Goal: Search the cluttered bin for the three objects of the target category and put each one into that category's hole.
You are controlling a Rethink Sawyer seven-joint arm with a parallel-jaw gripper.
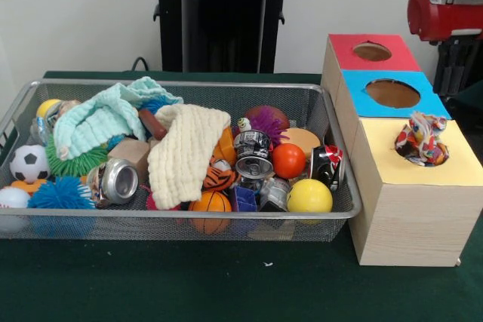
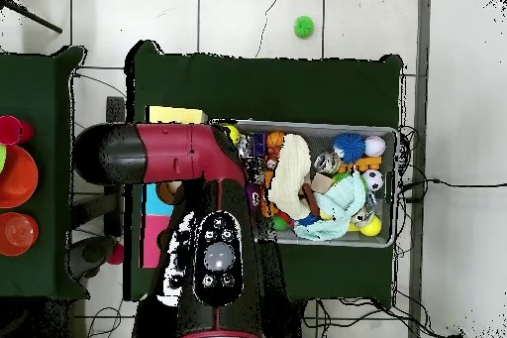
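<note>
Resting half out of the yellow-topped box's hole: confetti cloth | end effector state unknown | risk: cloth snags, falls outside | wire bin cluttered

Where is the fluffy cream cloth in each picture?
Front view: the cream cloth lies in the middle of the wire basket, draped over the toys, right of the mint towel.
Overhead view: the cream cloth sits left of middle in the basket, a pale strip running top to bottom.
Shared landmark: the mint towel beside it.
</note>
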